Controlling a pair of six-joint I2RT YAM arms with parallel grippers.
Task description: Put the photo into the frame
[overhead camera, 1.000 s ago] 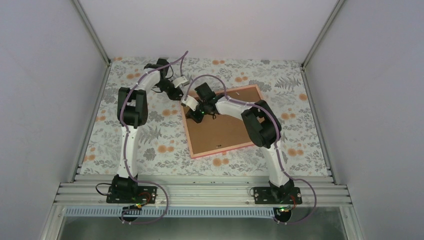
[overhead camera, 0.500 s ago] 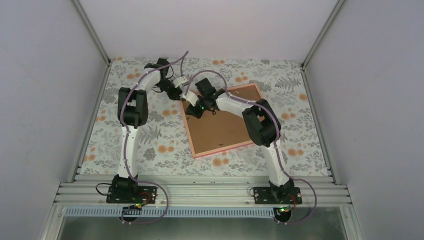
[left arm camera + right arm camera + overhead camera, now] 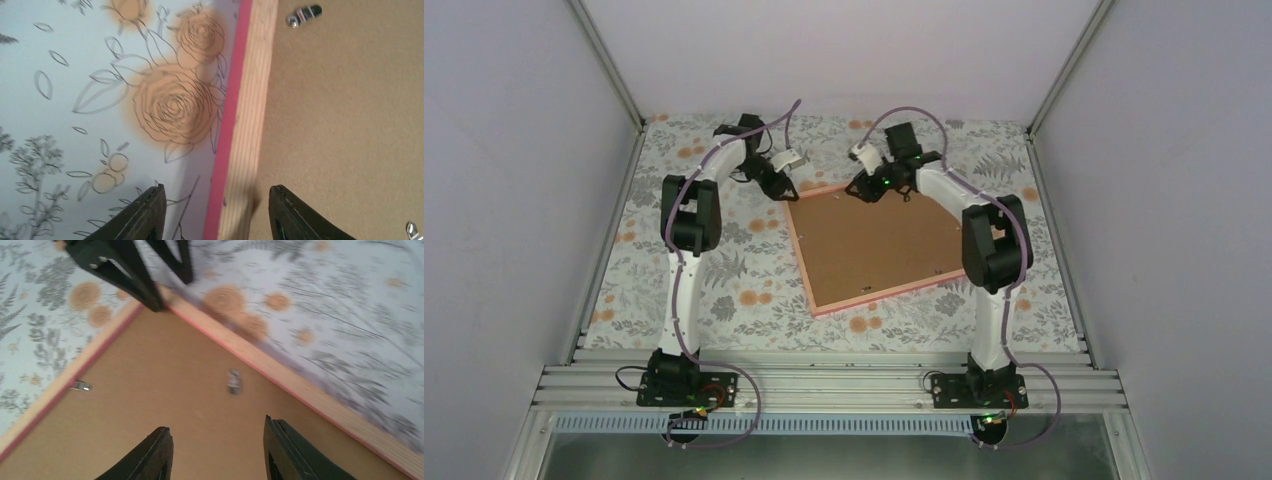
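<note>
The frame (image 3: 801, 258) lies face down on the flowered table, its pink edge and pale wooden rim around the brown backing board (image 3: 874, 240). The photo is not in view. My left gripper (image 3: 784, 189) is open at the frame's far left corner. In the left wrist view it (image 3: 216, 189) straddles the rim (image 3: 249, 115), one finger over the cloth and one over the board. My right gripper (image 3: 862, 189) is open and empty, raised over the board near the far edge (image 3: 216, 424). The left gripper's fingers (image 3: 125, 270) show at the corner in the right wrist view.
Small metal turn clips (image 3: 233, 381) (image 3: 80, 385) (image 3: 303, 15) sit on the backing board near the rim. Grey walls close in the table on the left, back and right (image 3: 1064, 250). An aluminium rail (image 3: 824, 380) runs along the near edge.
My right gripper has swung from the frame's left corner to the right and farther back, along the far edge. The left arm has stayed at the corner.
</note>
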